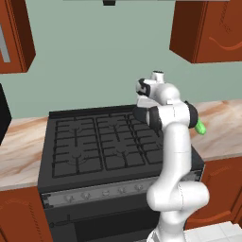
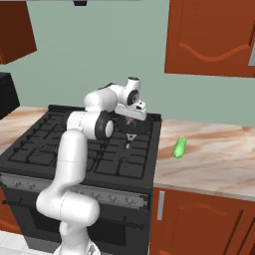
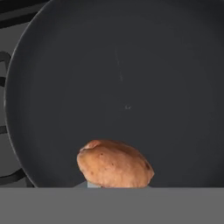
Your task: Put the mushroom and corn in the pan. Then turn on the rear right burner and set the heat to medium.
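Observation:
The black pan (image 3: 131, 78) is seen from close above in the hand view, and its grey handle (image 2: 129, 139) points toward the stove front. It rests on the rear right burner (image 2: 142, 130). A brown mushroom (image 3: 114, 164) hangs just over the pan's near side, and it hides my fingertips. My gripper (image 2: 131, 118) hovers low over the pan and looks shut on the mushroom. The green corn (image 2: 179, 148) lies on the marble counter right of the stove, also visible past my arm (image 1: 201, 126).
The black stove (image 1: 94, 142) has grid grates and a row of knobs (image 1: 104, 193) along its front. Marble counter (image 2: 214, 159) extends on both sides. Wooden wall cabinets (image 2: 209, 35) hang above. My own arm blocks the stove's right rear in the left base view.

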